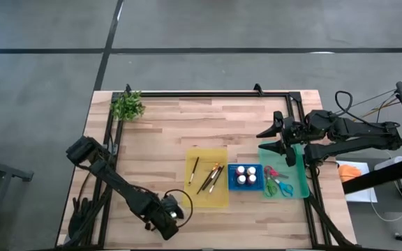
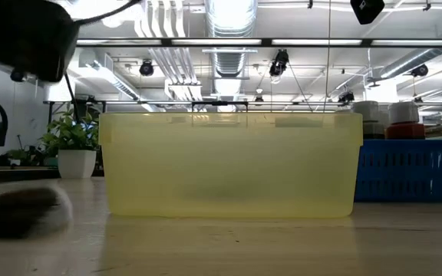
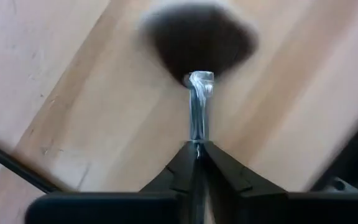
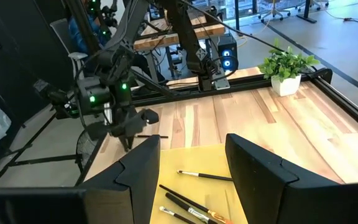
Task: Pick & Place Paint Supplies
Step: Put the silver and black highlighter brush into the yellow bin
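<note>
My left gripper (image 3: 197,146) is shut on the black fan-shaped brush (image 3: 197,40) near the table's near edge, left of the yellow tray (image 1: 222,199). In the low view the brush's bristles (image 2: 18,211) sit low by the tabletop. Thin paintbrushes (image 1: 210,178) lie in the yellow tray, little paint bottles (image 1: 246,174) stand in the blue tray (image 1: 233,185), and scissors (image 1: 278,183) lie on the green tray (image 1: 300,188). My right gripper (image 4: 191,168) is open and holds nothing, hovering over the green tray's far end (image 1: 279,143). My left gripper pinches the fan brush between its two fingertips, on the handle just behind the silver ferrule (image 3: 199,109). The brush runs on along the fingers, with its black bristles out ahead. Whether the bristles touch the tabletop, I cannot tell.
A small potted plant (image 1: 128,106) stands at the table's far left corner. A black frame rail (image 1: 208,94) runs along the far edge and down both sides. Bare wood lies between the plant and the trays. Orange paper (image 1: 353,171) lies off the table's right side.
</note>
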Robot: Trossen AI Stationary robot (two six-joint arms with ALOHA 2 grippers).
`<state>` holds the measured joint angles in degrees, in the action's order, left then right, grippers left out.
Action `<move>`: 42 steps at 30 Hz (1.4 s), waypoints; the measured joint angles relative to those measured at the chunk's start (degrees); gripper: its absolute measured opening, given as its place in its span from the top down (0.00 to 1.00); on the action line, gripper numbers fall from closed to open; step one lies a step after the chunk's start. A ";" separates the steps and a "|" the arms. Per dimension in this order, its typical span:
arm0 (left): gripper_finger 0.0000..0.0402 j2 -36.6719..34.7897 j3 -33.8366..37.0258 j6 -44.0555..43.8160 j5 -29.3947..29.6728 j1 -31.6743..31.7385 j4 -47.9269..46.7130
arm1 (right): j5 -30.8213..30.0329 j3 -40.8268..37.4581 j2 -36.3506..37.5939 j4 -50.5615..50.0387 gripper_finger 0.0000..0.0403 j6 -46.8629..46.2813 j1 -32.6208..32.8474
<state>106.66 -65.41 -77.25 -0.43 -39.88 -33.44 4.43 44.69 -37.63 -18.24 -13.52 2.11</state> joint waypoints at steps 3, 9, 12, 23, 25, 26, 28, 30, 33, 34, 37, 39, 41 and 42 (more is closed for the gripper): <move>0.95 -2.15 -0.04 1.37 0.73 0.00 0.59 | 0.02 0.00 0.00 0.00 0.55 0.00 0.02; 0.99 -4.91 -0.08 3.28 3.49 0.00 1.32 | 0.02 -0.02 0.00 0.00 0.55 0.02 0.02; 0.98 -5.43 -0.09 3.82 5.13 0.00 1.69 | 0.02 -0.02 -0.01 0.02 0.55 0.05 0.00; 0.90 -5.26 1.75 6.63 10.11 1.57 3.45 | 0.02 -0.02 0.00 0.01 0.55 0.18 0.01; 0.84 -5.26 2.65 7.52 10.12 1.85 3.89 | 0.02 -0.04 -0.02 0.02 0.55 0.17 0.02; 0.81 -5.21 3.07 8.07 10.06 1.94 4.29 | 0.02 -0.06 0.00 0.02 0.55 0.17 0.00; 0.76 -4.92 3.62 9.87 9.87 1.99 5.79 | 0.02 -0.11 0.00 0.02 0.55 0.11 0.02; 0.72 -4.82 4.04 12.50 9.49 1.99 6.72 | 0.02 -0.13 -0.02 0.01 0.55 -0.04 0.02; 0.70 -4.71 4.02 15.99 10.04 2.01 6.21 | 0.02 -0.13 -0.02 0.00 0.55 -0.21 0.00; 0.70 -4.67 4.04 17.24 10.53 2.11 5.71 | 0.02 -0.13 -0.02 -0.02 0.55 -0.17 0.02; 0.70 -4.67 4.58 20.44 11.22 2.64 6.04 | 0.02 -0.15 -0.02 0.00 0.55 -0.09 0.02; 0.70 -4.67 5.18 22.03 10.44 2.89 6.20 | 0.02 -0.24 -0.02 -0.07 0.55 -0.04 0.01; 0.69 -4.64 6.10 24.30 9.81 2.95 8.31 | 0.02 -0.24 -0.02 -0.13 0.55 -0.01 0.01; 0.69 -4.65 6.52 25.24 9.67 2.95 9.36 | 0.02 -0.24 -0.02 -0.20 0.55 0.14 0.02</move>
<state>102.02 -58.89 -52.01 9.24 -36.93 -24.08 4.45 44.44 -37.65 -18.44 -13.37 2.13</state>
